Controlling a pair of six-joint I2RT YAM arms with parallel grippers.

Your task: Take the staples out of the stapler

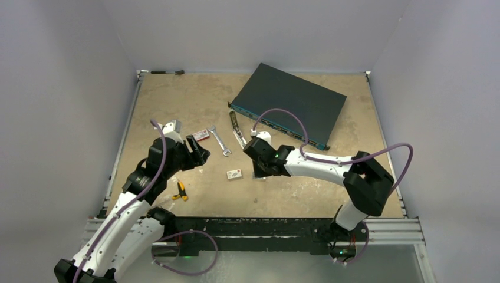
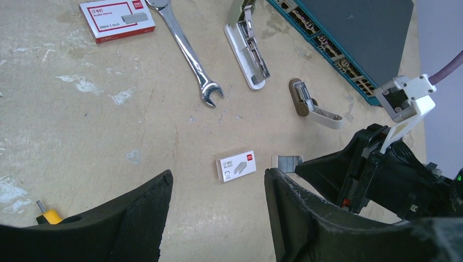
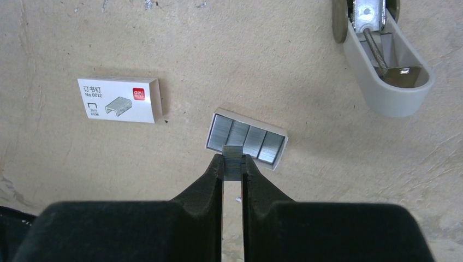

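Down at the tabletop (image 1: pixel 177 100), the right gripper (image 3: pixel 233 166) has its two black fingers pressed together on a short strip of staples (image 3: pixel 233 157), right at the near edge of a small open tray (image 3: pixel 273 159) that holds more silvery strips side by side. A small white staple box (image 3: pixel 120 100) lies just beside the tray, and a stubby grey piece (image 3: pixel 389 82) with a spring inside sits well apart from it. The stapler (image 2: pixel 247 49) lies swung open with its metal channel showing, between the wrench (image 2: pixel 188 52) and the dark network switch (image 2: pixel 355 33), apart from both arms. Near the wrench head rests a red-and-white box (image 2: pixel 116 19). The left gripper (image 2: pixel 217 188) hangs above the table with fingers spread wide and nothing between them.
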